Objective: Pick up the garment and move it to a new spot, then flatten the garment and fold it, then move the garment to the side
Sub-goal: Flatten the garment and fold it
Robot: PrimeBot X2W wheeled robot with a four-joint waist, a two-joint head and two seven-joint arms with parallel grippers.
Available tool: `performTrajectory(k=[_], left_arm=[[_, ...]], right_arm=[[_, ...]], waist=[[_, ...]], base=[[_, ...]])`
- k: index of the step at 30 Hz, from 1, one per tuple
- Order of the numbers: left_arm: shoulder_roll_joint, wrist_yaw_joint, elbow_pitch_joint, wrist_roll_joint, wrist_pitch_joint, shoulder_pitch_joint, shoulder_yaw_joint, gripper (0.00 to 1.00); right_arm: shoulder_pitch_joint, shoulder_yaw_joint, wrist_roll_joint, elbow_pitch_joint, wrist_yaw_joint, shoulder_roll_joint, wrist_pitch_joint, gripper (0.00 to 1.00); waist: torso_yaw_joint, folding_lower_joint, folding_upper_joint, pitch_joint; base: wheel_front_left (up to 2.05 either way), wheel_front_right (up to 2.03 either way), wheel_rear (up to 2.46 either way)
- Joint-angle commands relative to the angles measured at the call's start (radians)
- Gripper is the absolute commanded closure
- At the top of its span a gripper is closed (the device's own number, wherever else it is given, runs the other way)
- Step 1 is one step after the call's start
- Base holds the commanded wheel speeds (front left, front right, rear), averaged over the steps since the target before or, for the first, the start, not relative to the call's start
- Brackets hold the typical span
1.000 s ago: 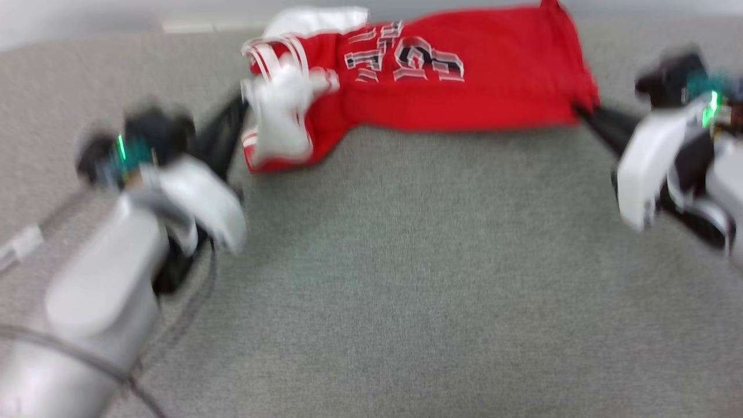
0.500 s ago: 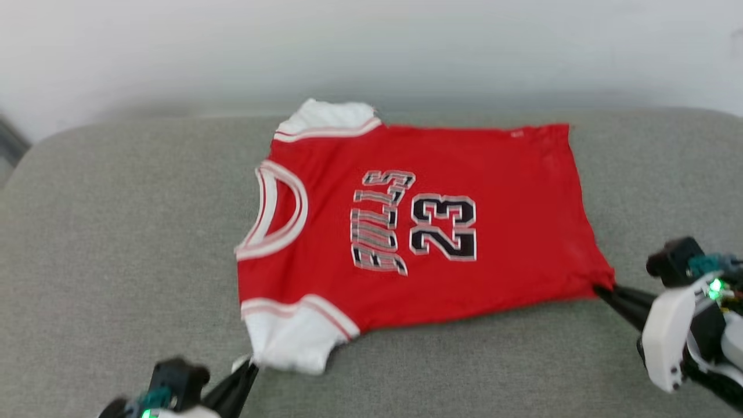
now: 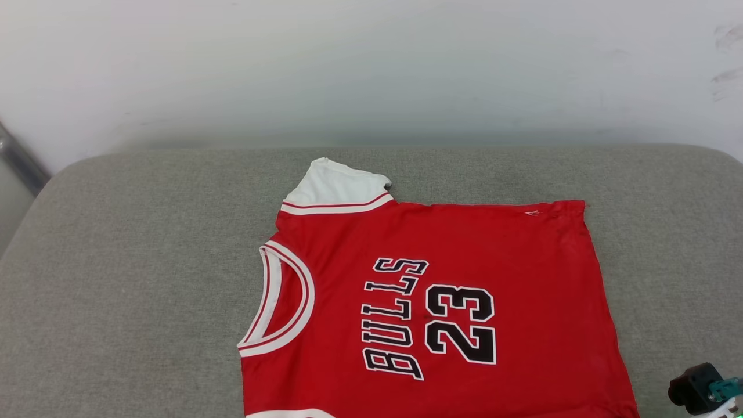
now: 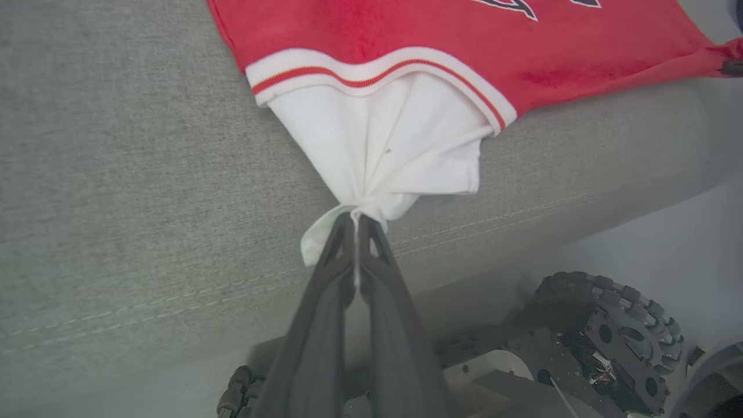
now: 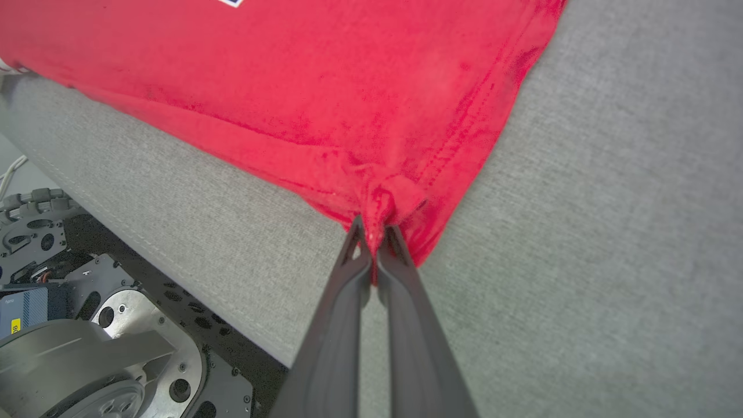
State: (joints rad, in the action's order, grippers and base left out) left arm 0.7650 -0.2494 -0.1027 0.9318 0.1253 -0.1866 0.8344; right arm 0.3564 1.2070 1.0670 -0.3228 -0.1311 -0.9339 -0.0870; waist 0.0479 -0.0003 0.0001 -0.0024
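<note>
Head view is showing a grey woven-fabric cushion (image 3: 145, 278) w/ rounded far corners, sitting against a plain white wall (image 3: 371, 69). Faint scuff marks (image 3: 728, 35) are showing on the wall at upper right.

The garment (image 3: 453, 278) is lying flat, front up, on the cushion's middle-to-right part. Its neck is facing the cushion's left edge and its hem the right edge. One white sleeve (image 3: 334, 186) is pointing toward the far edge, and the near side is running off the bottom of the view.

Black, white-outlined lettering is reading "BULLS" (image 3: 395, 319) w/ "23" (image 3: 461, 325) beside it. Both are turned sideways, running from the near side toward the far side.

Left wrist view: the left gripper (image 4: 355, 220) is pinching the bunched tip of the near white sleeve, its fingers pressed together on the cloth, close to the cushion's near edge and its stitched seam. The robot's wheeled base (image 4: 603, 313) is showing below that edge.

Right wrist view: the right gripper (image 5: 374, 232) is clamping the near hem corner of the red fabric, fingers closed tight on a small gather. A blue box (image 5: 23, 313) on the base is carrying a yellow label, too small to read.
</note>
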Motion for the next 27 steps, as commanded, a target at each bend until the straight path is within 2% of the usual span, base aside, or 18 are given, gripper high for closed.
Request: performTrajectory(k=[1, 9, 17, 21, 27], left_arm=[[-0.007, 0.003, 0.009, 0.002, 0.009, 0.006, -0.006, 1.00], [-0.001, 0.030, 0.040, -0.055, 0.041, 0.143, -0.053, 1.00], [0.008, 0.081, 0.048, -0.120, -0.004, 0.343, -0.077, 1.00], [0.006, 0.100, 0.068, -0.130, -0.019, 0.415, -0.089, 1.00], [-0.025, 0.142, 0.153, -0.146, -0.034, 0.527, -0.091, 1.00]], right_arm=[[-0.027, -0.017, 0.003, 0.013, 0.001, 0.006, 0.008, 1.00], [-0.022, -0.169, -0.049, 0.057, 0.001, 0.018, 0.022, 1.00], [-0.013, -0.331, -0.098, 0.115, 0.001, 0.022, 0.081, 1.00], [-0.005, -0.380, -0.114, 0.126, 0.001, 0.032, 0.115, 1.00], [0.016, -0.431, -0.137, 0.127, 0.001, 0.073, 0.194, 1.00]], waist=[[0.004, 0.0003, -0.0001, 0.004], [0.009, 0.0003, -0.0001, 0.024], [-0.017, 0.0003, -0.0001, 0.068], [-0.034, 0.0003, -0.0001, 0.097], [-0.063, 0.0003, -0.0001, 0.166]], base=[[0.00, 0.00, 0.00], [0.00, 0.00, 0.00], [0.00, 0.00, 0.00], [0.00, 0.00, 0.00], [0.00, 0.00, 0.00]])
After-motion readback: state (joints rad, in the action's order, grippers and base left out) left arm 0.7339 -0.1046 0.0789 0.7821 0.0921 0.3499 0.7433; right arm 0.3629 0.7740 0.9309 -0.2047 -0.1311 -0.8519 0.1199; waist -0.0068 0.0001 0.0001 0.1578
